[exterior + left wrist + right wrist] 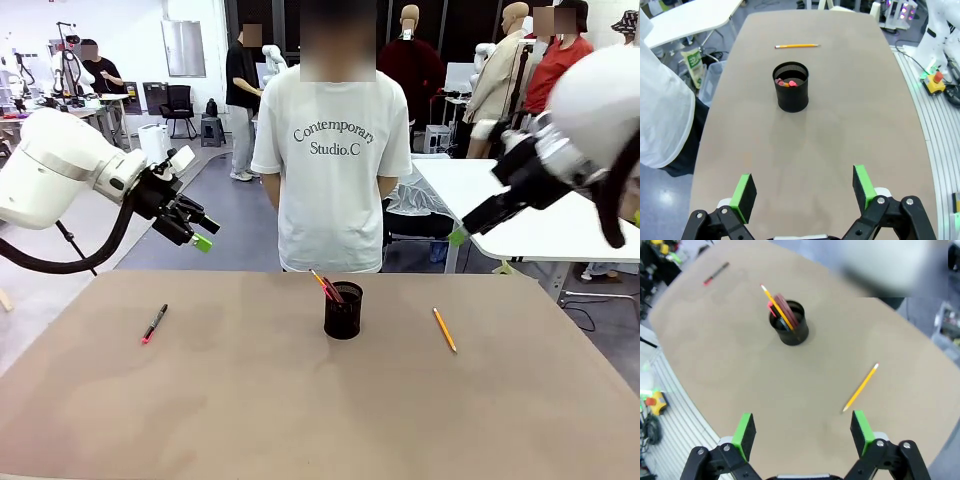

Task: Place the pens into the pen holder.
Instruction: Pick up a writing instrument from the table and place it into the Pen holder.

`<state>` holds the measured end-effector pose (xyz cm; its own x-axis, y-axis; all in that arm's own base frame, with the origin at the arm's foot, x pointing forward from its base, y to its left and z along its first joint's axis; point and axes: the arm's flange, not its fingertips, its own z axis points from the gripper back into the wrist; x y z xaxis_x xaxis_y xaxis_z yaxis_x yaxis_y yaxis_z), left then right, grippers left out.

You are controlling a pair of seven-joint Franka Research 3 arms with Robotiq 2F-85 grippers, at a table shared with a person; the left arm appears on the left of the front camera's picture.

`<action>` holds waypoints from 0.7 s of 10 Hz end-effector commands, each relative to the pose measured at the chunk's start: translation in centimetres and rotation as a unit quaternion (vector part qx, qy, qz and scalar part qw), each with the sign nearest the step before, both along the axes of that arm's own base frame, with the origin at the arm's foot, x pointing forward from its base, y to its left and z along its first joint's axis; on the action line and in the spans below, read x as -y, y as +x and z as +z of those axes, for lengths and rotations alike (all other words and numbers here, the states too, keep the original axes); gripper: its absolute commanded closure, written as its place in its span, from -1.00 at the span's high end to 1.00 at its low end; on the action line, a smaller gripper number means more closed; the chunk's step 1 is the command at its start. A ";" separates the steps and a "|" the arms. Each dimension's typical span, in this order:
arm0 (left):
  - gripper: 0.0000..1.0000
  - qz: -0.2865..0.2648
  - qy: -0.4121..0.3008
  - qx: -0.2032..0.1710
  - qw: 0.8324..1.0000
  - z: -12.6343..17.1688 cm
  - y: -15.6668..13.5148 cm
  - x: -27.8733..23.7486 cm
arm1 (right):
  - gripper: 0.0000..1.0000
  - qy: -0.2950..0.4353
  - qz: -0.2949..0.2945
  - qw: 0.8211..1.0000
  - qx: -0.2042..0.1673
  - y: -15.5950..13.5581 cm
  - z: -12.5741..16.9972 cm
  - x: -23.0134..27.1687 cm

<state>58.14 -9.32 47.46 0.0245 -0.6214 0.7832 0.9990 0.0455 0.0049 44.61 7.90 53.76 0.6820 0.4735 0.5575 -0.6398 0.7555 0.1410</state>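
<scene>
1. Worktop (300, 420), brown, seen from the robot's side; a person (330, 150) in a white T-shirt stands at its far edge.
2. Pen holder (343, 310), a black mesh cup, stands upright midway between the left and right edges, nearer the far edge. Reddish pens (327, 287) lean inside it, with their tips above the rim.
3. Orange-yellow pencil (444, 329) lies flat toward the right edge, well apart from the cup. Black marker (154, 324) with one pink-red end lies flat toward the left edge, also well apart.
4. Left hand (208, 235) hangs above the left edge, fingers spread wide, holding nothing. Right hand (458, 237) hangs up near the far right corner, likewise spread wide and empty.
5. Likely step: fetching one of the two loose sticks. The marker suits the left hand, the pencil the right.
6. To do it well:
   - Descend with the fingers straddling the stick across its width, near its middle, pads close to the surface.
   - Close gently and lift clear.
   - Tip the stick upright over the cup mouth.
   - Release away from the leaning pens so nothing is knocked out.
</scene>
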 end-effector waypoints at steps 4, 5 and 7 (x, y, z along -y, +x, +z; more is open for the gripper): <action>1.00 0.003 -0.004 0.000 1.000 0.1 0.0 0.0 | 1.00 -0.158 -0.105 0.979 -0.078 7.8 -2.1 -4.1; 1.00 0.003 -0.004 0.000 1.000 0.1 0.0 0.0 | 1.00 -0.172 -0.124 0.973 -0.090 8.6 -2.9 -4.2; 1.00 0.003 -0.004 0.000 1.000 0.1 0.0 0.0 | 1.00 -0.171 -0.165 0.968 -0.077 11.5 -5.1 -3.8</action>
<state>58.14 -9.31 47.46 0.0247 -0.6213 0.7832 0.9989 0.0458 0.0049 54.68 10.94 48.53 0.8728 0.3997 0.2802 -0.3952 0.9155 -0.0749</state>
